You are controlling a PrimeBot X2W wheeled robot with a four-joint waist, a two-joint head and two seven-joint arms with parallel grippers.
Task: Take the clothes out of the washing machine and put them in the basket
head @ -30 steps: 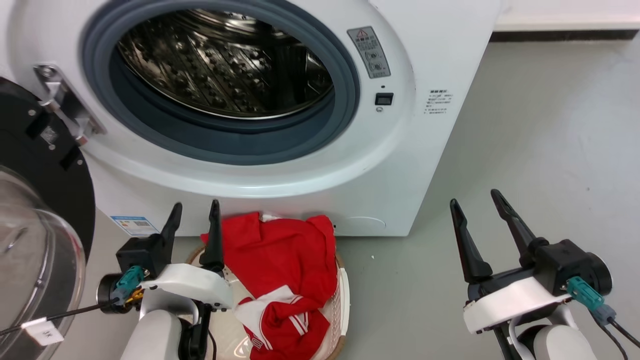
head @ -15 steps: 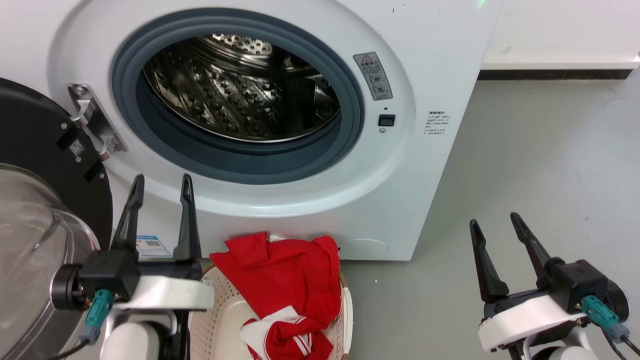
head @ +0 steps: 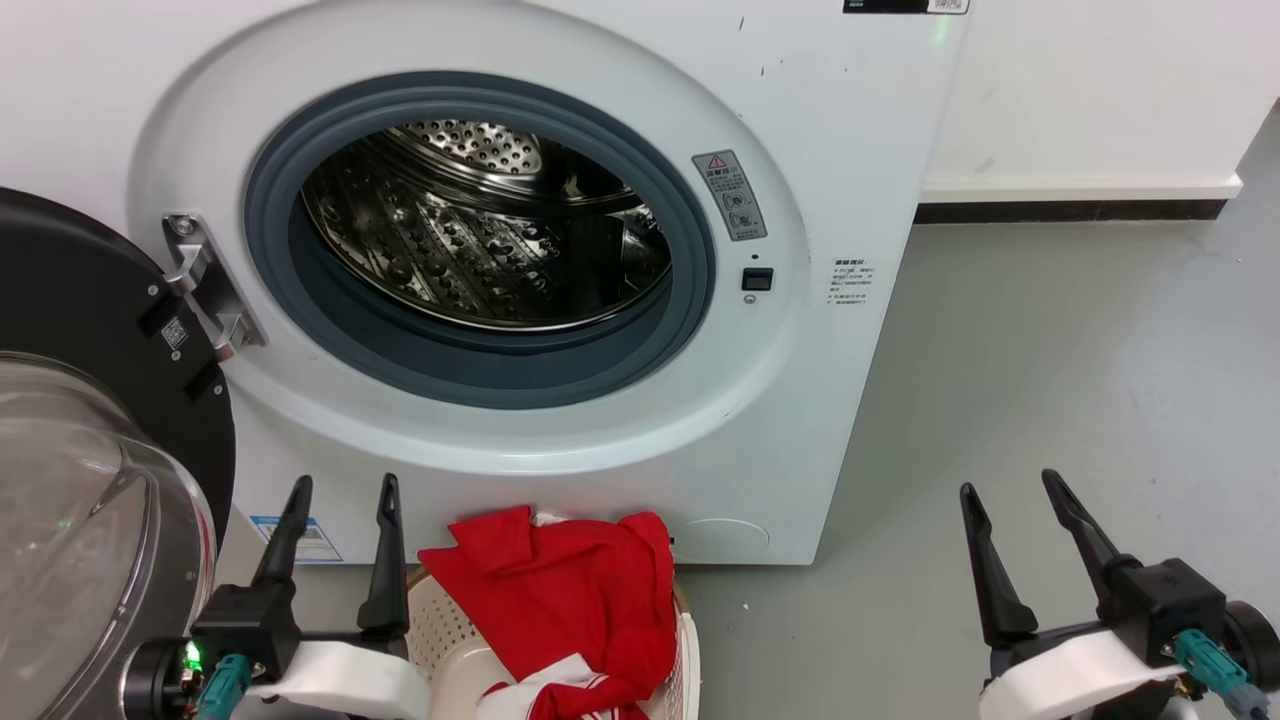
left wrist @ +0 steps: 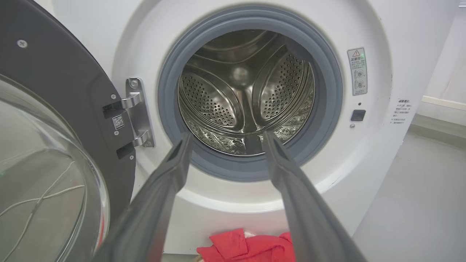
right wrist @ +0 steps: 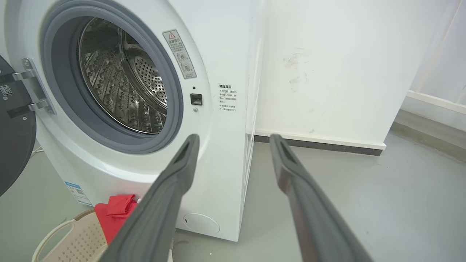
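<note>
So the head camera has tipped up and the whole picture has slid down, but the real change is that the left end effector [head: 344, 485] has come off the basket [head: 445, 640]. A second ago one finger sat over the red pile; now both fingers stand just to its left, spread apart and holding nothing. The right end effector [head: 1008, 482] is about where it was, fingers also spread and empty, well off to the right over bare floor [head: 1050, 400]. The clothes [head: 560, 590] are in the basket, which sits on the floor right at the foot of the washing machine [head: 800, 400], below the open porthole. It's a plain red piece on top with the white-striped one poking out underneath, and the heap runs lengthwise from the machine back toward the robot. The drum [head: 480, 230] looks empty in all three views, just shiny perforated steel, and the door [head: 90, 300] hangs wide open on the left. I'd call this pretty much done. If the pile did need a tuck, it lies just right of and below the left end effector, so that arm is clearly nearer. The right one would have to cross the floor to get there.
</note>
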